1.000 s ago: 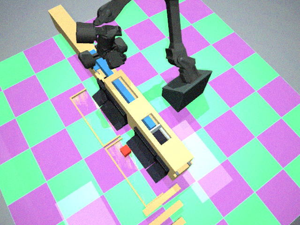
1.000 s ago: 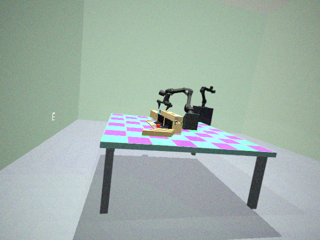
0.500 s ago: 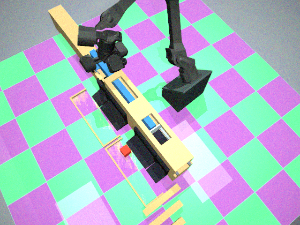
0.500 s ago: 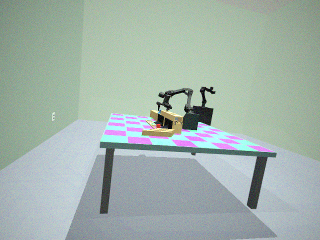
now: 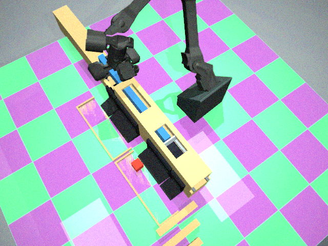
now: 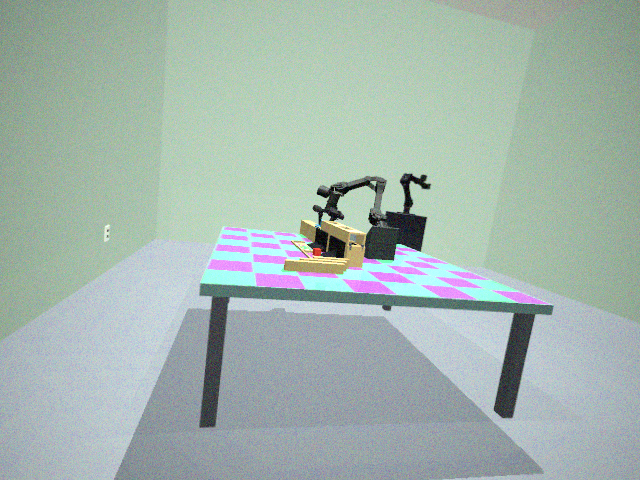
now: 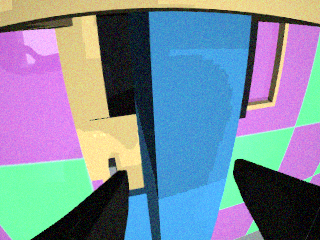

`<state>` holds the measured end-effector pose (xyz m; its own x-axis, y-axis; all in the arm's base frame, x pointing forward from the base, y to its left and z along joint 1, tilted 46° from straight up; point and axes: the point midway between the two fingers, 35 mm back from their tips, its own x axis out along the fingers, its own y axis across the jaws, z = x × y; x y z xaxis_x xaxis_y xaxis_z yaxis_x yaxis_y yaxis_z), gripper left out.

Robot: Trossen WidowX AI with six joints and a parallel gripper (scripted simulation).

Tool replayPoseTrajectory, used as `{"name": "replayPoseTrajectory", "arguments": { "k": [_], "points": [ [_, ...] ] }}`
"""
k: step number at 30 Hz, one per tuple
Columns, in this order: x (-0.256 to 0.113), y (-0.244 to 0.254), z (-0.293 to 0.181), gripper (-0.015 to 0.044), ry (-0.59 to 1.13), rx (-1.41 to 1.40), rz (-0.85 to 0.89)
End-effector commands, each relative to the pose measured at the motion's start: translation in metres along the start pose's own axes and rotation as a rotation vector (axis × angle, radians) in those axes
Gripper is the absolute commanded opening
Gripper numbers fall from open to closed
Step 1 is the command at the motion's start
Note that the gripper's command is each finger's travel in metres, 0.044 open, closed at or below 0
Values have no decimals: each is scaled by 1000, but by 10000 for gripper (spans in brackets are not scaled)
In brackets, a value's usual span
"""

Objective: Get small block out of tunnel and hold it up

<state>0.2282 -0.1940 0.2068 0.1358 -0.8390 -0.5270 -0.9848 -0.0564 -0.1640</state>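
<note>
The yellow tunnel (image 5: 150,119) (image 6: 354,256) runs diagonally and has two roof windows. A long blue bar (image 5: 135,99) (image 7: 195,125) shows through both windows and sticks out of the tunnel's upper-left end. Part of a grey cage frame (image 5: 170,140) shows in the lower window, with a dark gap beyond it. A small red block (image 5: 137,164) (image 6: 316,252) lies outside the tunnel, beside the black panels. My gripper (image 5: 112,73) (image 7: 182,174) is open over the bar's outer part. In the wrist view its fingers stand on either side of the bar with gaps. Exact fingertip height is unclear.
A yellow beam (image 5: 76,32) extends beyond the tunnel's upper-left end. Black panels (image 5: 155,165) stand and lie along the tunnel's side, with a thin yellow border (image 5: 136,193) around that area. Several yellow rods (image 5: 177,219) lie beyond the tunnel's lower end. The arm's dark base (image 5: 204,101) stands beside the tunnel.
</note>
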Motion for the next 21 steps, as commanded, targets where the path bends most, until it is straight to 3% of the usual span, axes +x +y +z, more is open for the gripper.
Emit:
{"name": "replayPoseTrajectory", "arguments": {
  "k": [1,5,9,11,21],
  "points": [
    [0,0,-1,177,1,3,0],
    [0,0,-1,73,1,3,0],
    [0,0,-1,46,1,3,0],
    [0,0,1,0,1,3,0],
    [1,1,27,0,-2,-3,-1]
  ]
}}
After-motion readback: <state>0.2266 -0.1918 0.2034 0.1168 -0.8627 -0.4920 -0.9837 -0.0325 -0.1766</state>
